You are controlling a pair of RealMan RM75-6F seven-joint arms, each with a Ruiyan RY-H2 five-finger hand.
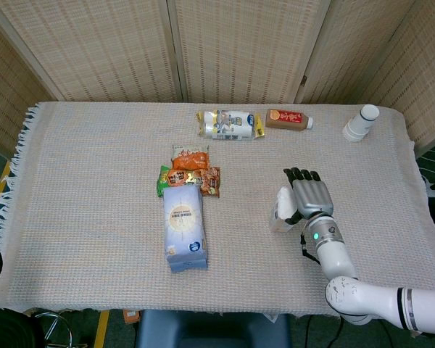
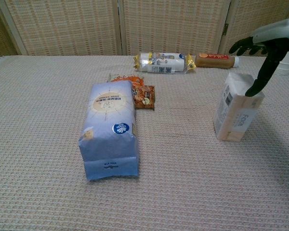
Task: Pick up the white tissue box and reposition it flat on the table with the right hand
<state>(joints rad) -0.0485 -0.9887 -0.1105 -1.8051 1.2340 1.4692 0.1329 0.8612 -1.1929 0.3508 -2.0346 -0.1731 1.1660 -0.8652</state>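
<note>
Your table (image 1: 94,181) is wide and cloth-covered, so you have room to lay the box down on either side of the robot hand (image 1: 309,197). The tissue box (image 2: 237,107) stands on a narrow face directly under the robot hand, leaning a little, with the blue bag (image 2: 110,127) and snack packets (image 2: 139,94) well off to the hand's left. The robot hand is spread and holds nothing; in the chest view one dark finger (image 2: 260,79) reaches down to the box's top edge on the right, and whether it touches I cannot tell.

To grip well, I judge you should bring the thumb and the opposing fingers over the two broad faces before closing, so the soft pack does not twist. Close gently, since it will likely squash. Lift just clear, turn a broad face downward, and lower until it rests flat before you let go.
</note>
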